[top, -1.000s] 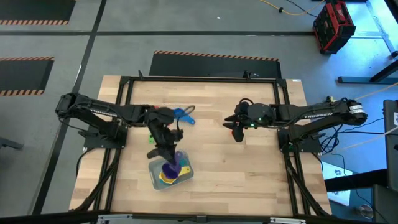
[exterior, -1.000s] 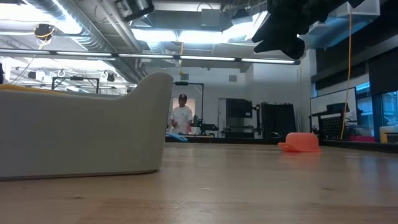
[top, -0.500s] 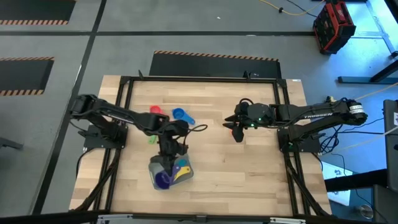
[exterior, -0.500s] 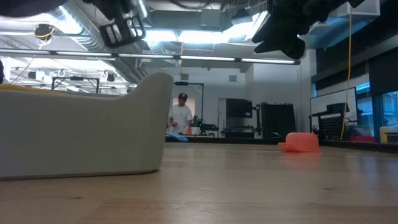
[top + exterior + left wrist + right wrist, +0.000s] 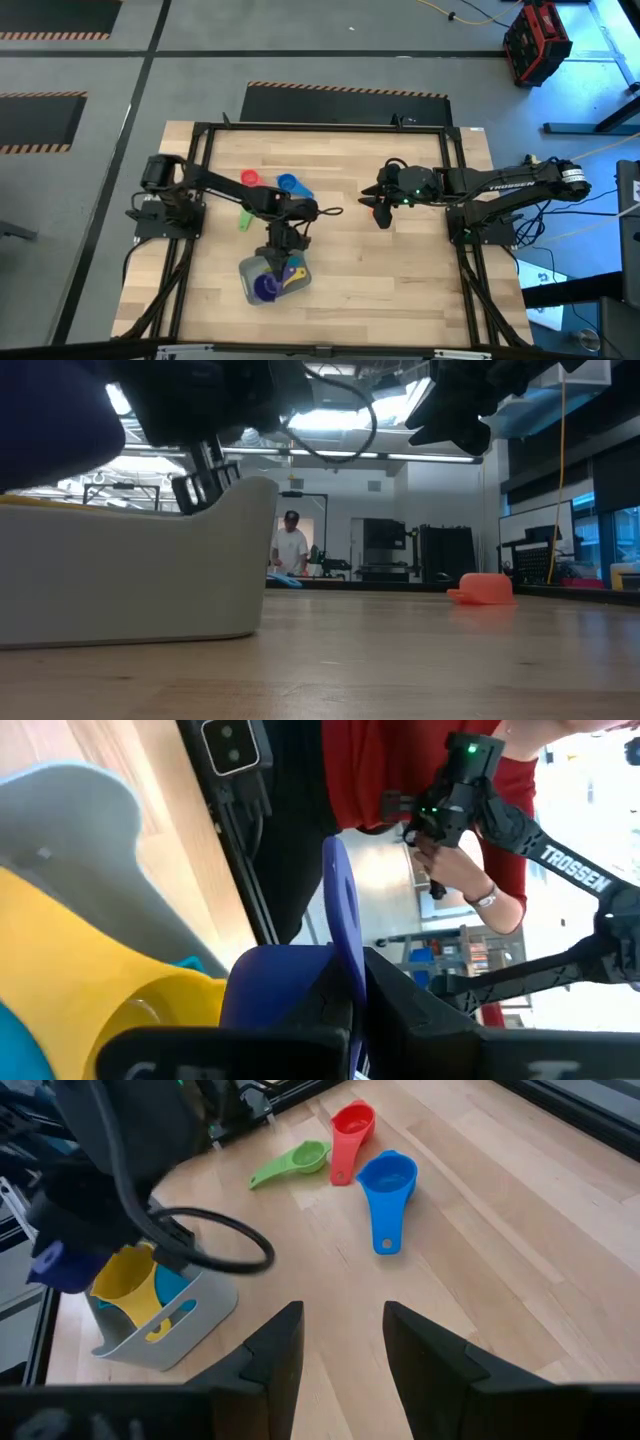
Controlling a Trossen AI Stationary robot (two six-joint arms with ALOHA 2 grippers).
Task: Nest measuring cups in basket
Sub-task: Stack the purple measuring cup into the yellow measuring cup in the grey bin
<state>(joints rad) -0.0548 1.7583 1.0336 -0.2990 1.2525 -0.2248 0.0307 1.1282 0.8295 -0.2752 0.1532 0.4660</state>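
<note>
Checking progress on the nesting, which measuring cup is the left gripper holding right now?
The purple cup. The left gripper is shut on its handle above the basket, while the red, blue and green cups lie loose on the table.

High cam: straight down, far off, takes in whole counter [image 5: 400, 270], both arms and floor round it. Low cam: at counter level, v. close to basket [image 5: 130, 575], which fills its left side; faces across the wood into the room, a person [image 5: 291, 546] standing far back. Left wrist cam: tight over basket interior, looks past counter edge twd person in red. Right wrist cam: angled down at counter, mid distance; shares basket plus red cup [image 5: 351, 1130], blue cup [image 5: 386, 1185] and green cup [image 5: 290, 1162] w/ high cam.
</note>
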